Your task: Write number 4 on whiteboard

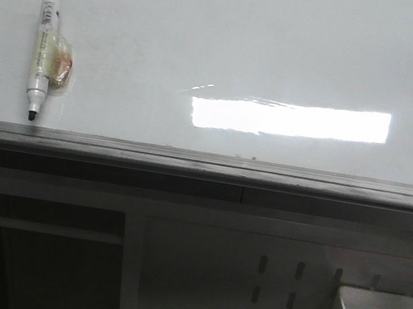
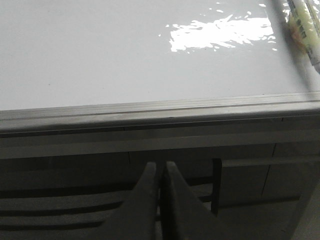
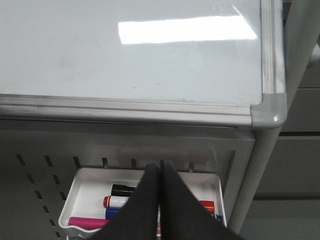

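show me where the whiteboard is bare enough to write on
The glossy white whiteboard is bare from the white black-capped marker stuck on its left half across to the right, bounded below by the grey frame edge; a bright glare strip lies there. It is crowded only in the small white tray of markers below the board's right corner.

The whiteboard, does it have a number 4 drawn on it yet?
No, the whiteboard is blank, with only light glare and a marker stuck on it.
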Controlling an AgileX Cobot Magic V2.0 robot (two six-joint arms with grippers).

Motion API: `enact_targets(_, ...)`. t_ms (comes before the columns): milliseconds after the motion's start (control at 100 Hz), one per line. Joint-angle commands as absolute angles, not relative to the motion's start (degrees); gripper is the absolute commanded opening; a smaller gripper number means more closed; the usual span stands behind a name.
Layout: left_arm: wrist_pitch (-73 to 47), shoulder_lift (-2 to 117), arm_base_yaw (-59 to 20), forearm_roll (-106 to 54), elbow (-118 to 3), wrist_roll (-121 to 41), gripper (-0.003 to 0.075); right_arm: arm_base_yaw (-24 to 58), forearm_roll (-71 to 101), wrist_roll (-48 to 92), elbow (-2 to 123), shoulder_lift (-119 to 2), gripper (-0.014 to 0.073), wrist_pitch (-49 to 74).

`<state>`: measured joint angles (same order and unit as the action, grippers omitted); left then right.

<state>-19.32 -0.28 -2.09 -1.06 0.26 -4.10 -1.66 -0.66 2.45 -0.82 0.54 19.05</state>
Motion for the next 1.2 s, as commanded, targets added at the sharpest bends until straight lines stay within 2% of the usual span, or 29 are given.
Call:
enact_targets(0,-16.26,-1.76,-2.58,-1.08,2.21,-3.48,-0.0020,-2.01,-1.32,2.78,-1.99,1.46,-0.0065,18.09)
enact_targets(390,-15.75,-1.76,-2.58,-0.84,2.21,-3.48,-0.0020,-2.01,-1.72,2.78,-1.99,1.46,-0.0065,16.35)
enact_targets(630,-13.38,-1.76,-2.63,-3.01,2.21,-3.48,-0.0020,-2.01,-6.30,2.78,-1.99,1.46,-0.0064,-1.93)
enact_targets(960,-10.32,-1.76,-2.63,-1.98,2.21,-3.48,-0.0020,-2.01,-6.19,2.78,-1.99,1.46,-0.0064,-15.64)
enact_targets(1120,-5.19,-1.76,-2.63,-1.98,2.21,-3.48,-0.0020,-2.01,-6.19,2.78,-1.99,1.46,-0.0064,-13.09)
enact_targets(1190,-4.06,-1.76,-2.63,-1.70,1.94,-3.48,-0.0020,-2.01,-3.16,2.45,-0.81,1.37,-0.0064,-6.70)
